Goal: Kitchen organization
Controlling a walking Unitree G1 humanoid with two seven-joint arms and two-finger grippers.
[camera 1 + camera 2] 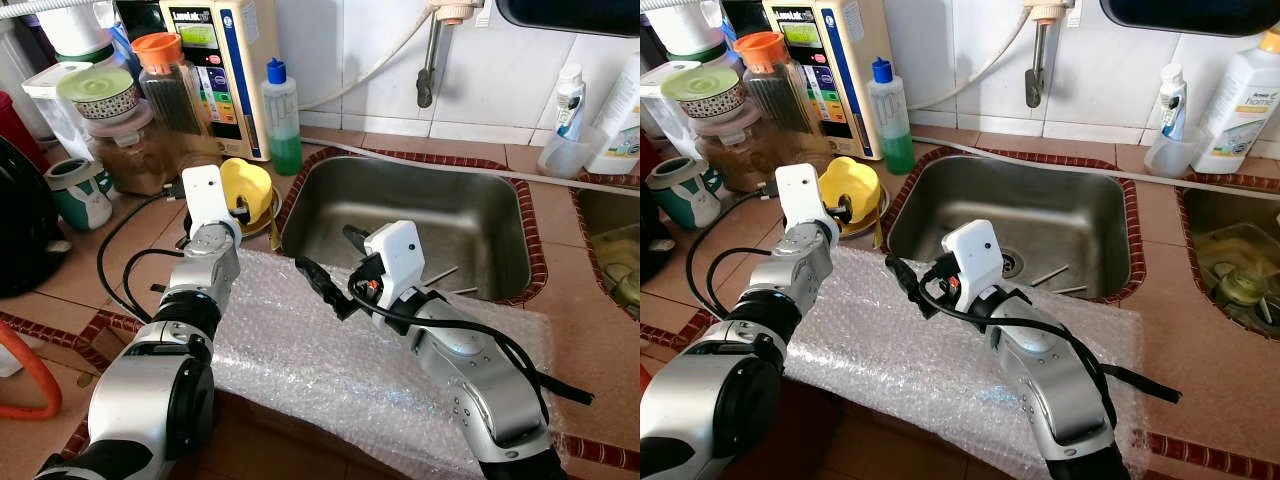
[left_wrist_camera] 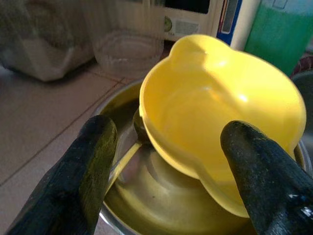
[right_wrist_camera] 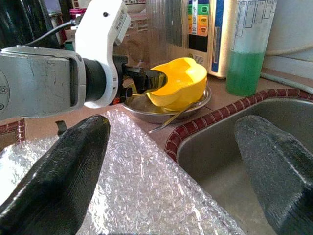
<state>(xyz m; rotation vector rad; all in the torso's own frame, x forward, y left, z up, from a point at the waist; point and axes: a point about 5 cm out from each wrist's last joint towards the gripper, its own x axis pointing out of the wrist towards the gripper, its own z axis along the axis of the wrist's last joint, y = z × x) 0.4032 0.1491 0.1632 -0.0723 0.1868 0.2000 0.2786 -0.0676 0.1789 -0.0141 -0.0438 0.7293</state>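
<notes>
Reaching, your left gripper (image 2: 166, 161) spread at the yellow bowl (image 2: 220, 112); right gripper (image 3: 171, 166) spread at 3 o'clock; nothing moved yet.

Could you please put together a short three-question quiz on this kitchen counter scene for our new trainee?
1. True or false: the left gripper is open, with its fingers on either side of the yellow bowl's near rim.
2. What does the yellow bowl rest in? A) the sink B) a metal dish C) a glass jar
3. What material covers the counter in front of the sink?

Key: 1 true. 2 B, the metal dish. 3 bubble wrap.
</notes>
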